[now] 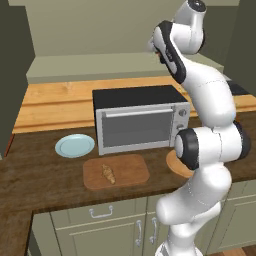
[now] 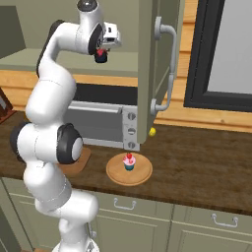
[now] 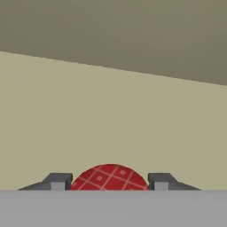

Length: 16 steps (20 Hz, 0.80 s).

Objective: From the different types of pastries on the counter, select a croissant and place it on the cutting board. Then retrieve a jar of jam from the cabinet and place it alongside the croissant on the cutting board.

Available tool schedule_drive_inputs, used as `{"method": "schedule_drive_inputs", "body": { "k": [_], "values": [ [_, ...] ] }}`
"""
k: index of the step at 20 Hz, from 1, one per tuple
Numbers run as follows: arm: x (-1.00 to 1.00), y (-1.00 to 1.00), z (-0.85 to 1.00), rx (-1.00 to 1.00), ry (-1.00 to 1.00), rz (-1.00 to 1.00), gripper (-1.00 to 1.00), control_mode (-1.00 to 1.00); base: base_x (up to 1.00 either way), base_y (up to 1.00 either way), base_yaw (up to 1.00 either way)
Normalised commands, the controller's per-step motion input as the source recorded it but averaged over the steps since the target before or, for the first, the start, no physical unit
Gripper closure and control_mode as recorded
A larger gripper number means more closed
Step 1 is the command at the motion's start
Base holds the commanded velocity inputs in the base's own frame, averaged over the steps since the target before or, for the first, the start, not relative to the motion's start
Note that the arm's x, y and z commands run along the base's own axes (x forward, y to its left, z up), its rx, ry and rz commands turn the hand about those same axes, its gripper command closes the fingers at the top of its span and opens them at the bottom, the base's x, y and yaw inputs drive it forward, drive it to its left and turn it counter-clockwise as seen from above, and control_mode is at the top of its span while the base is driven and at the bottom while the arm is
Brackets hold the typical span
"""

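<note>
The croissant [image 1: 107,173] lies on the wooden cutting board [image 1: 134,169] at the counter's front, before the toaster oven. My arm reaches high up to the cabinet shelf. There my gripper [image 2: 101,55] is shut on a small dark jar of jam [image 2: 101,58]. In the hand view the jar's red checked lid [image 3: 110,178] sits between the two dark fingertips [image 3: 60,181], which press its sides. Beyond it lies the olive shelf floor and back wall.
A silver toaster oven [image 1: 140,124] stands behind the board, with a pale blue plate [image 1: 75,145] to its left. A cupcake [image 2: 129,161] rests on a round wooden plate [image 2: 142,173] to the right. The open cabinet door [image 2: 147,69] hangs just right of my gripper.
</note>
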Motion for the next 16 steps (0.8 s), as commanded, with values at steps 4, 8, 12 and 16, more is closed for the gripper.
{"method": "schedule_drive_inputs", "body": {
  "k": [4,8,12,16],
  "values": [
    [-1.0,0.04,-0.16,0.0,-0.02,0.34,1.0,-1.0,0.0,0.0,0.0],
    [-1.0,0.39,-0.48,0.05,0.0,0.3,1.0,-1.0,0.0,0.0,0.0],
    [-1.0,0.64,-0.5,0.13,0.0,0.28,1.0,-1.0,0.0,0.0,0.0],
    [-1.0,0.51,-0.48,0.19,0.0,0.28,1.0,-1.0,0.0,0.0,0.0]
  ]
}}
